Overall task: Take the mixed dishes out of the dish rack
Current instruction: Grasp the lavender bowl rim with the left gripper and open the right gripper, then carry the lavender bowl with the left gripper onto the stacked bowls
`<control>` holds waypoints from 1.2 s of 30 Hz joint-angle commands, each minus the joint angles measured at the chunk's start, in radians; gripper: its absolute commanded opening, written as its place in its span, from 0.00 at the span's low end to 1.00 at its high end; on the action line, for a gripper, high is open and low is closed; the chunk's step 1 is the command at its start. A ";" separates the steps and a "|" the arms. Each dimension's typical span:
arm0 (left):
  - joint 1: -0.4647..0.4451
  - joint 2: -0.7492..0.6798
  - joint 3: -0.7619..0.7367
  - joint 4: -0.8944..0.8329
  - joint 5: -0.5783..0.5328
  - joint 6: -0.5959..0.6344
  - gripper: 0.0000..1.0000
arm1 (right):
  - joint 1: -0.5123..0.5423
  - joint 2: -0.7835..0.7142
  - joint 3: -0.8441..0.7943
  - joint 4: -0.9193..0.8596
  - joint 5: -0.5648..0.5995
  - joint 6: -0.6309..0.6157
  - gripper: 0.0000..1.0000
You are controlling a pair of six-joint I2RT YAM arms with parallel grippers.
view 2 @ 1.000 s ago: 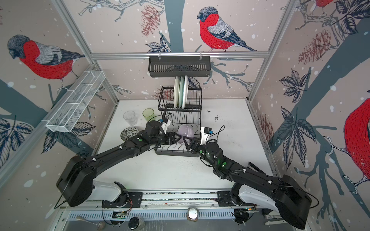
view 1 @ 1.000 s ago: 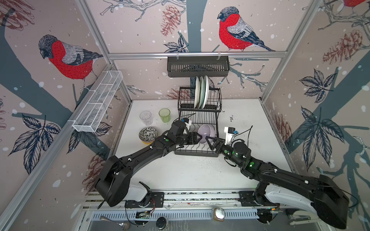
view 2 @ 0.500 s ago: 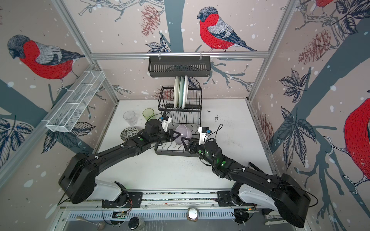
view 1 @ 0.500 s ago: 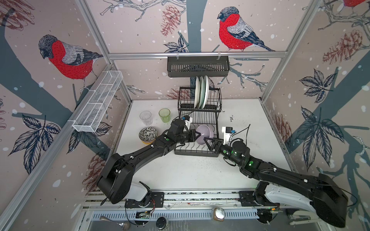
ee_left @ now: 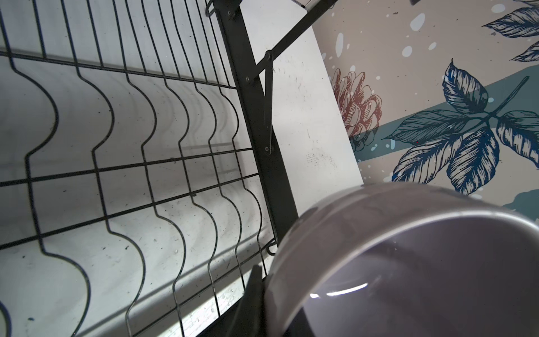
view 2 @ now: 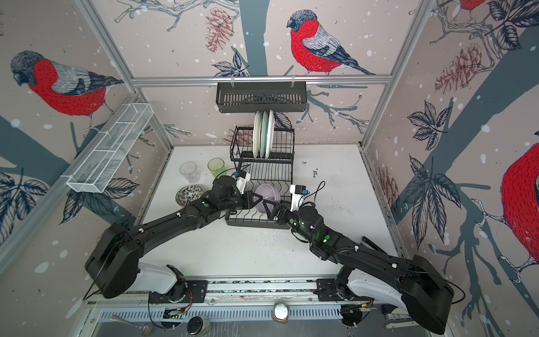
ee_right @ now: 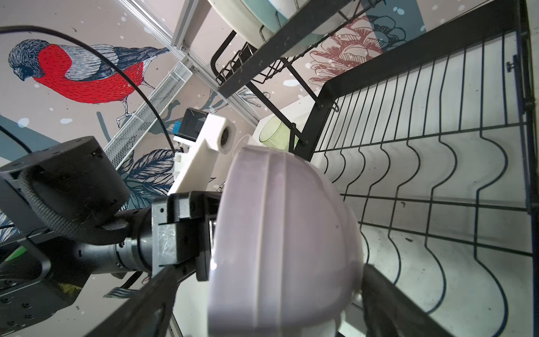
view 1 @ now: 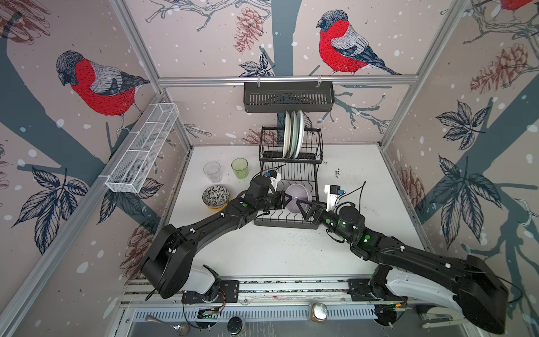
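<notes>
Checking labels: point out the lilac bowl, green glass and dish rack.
lilac bowl (view 1: 299, 192): in a top view, its middle.
green glass (view 1: 239, 170): in a top view, its wall.
dish rack (view 1: 280, 224): in a top view, front tray edge.

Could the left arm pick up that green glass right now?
Probably not yet. The green glass stands in the open on the table beside the dish rack, but the left gripper is shut on the rim of the lilac bowl, so it would have to let that go first.
</notes>
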 commanded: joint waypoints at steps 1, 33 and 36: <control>0.006 -0.011 0.015 -0.030 -0.058 0.031 0.00 | 0.001 -0.015 0.003 0.037 0.020 -0.010 1.00; 0.563 -0.223 0.097 -0.622 -0.275 0.247 0.00 | -0.155 -0.169 -0.078 -0.167 -0.007 -0.200 0.99; 0.619 -0.209 0.100 -0.650 -0.308 0.263 0.00 | -0.191 -0.178 -0.081 -0.185 -0.033 -0.215 1.00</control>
